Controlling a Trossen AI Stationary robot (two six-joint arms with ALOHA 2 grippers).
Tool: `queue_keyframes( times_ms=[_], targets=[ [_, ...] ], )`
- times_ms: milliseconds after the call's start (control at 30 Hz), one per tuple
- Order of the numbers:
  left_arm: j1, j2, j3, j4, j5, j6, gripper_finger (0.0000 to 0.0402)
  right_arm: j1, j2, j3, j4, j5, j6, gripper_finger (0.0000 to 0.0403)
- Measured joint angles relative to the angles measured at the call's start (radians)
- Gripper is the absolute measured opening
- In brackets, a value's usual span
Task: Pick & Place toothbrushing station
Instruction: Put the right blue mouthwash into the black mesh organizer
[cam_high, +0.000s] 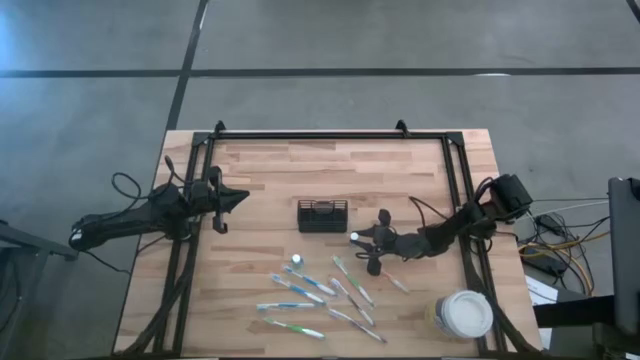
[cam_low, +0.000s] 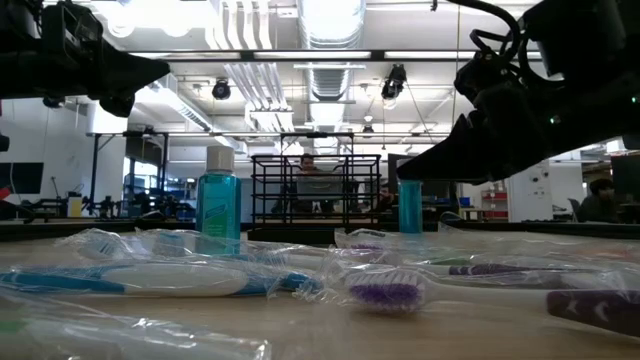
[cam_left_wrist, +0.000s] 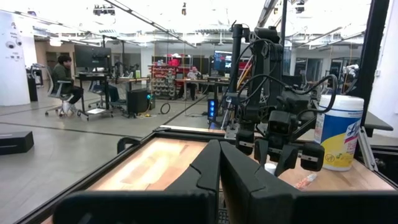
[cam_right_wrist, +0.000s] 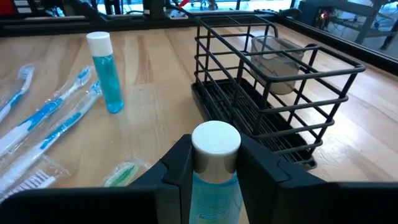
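Observation:
The black wire caddy (cam_high: 322, 215) stands on the table's middle; it also shows in the right wrist view (cam_right_wrist: 273, 87). My right gripper (cam_high: 358, 238) is just right of the caddy and nearer the table's near edge, shut on a small blue tube with a white cap (cam_right_wrist: 216, 143). A second blue tube (cam_high: 296, 262) stands upright on its base nearer the front (cam_right_wrist: 106, 71). Several wrapped toothbrushes (cam_high: 310, 295) lie flat near the front edge. My left gripper (cam_high: 240, 197) is shut and empty, in the air left of the caddy (cam_left_wrist: 219, 163). My right gripper pinches the tube between its two fingers, on the white cap (cam_right_wrist: 214, 180). The fingers come about level from the table's right side. The tube stands upright in the hold (cam_low: 410, 205). I cannot tell whether its base is clear of the table.
A large white-lidded container (cam_high: 462, 315) stands at the front right corner. A black frame (cam_high: 330, 135) runs along the table's far and side edges. Bare wood lies between the caddy and the far edge. People sit in the room beyond the table.

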Motion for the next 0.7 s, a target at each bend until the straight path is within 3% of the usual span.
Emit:
queue_keyframes(
  times_ms=[267,700],
  targets=[
    [0.000,0.000,0.000,0.000,0.000,0.000,0.0012,-0.006,-0.002,-0.001,-0.012,0.003,0.010,0.0136],
    [0.000,0.000,0.000,0.000,0.000,0.000,0.0012,-0.006,-0.005,-0.001,-0.013,0.004,0.010,0.0131]
  ],
)
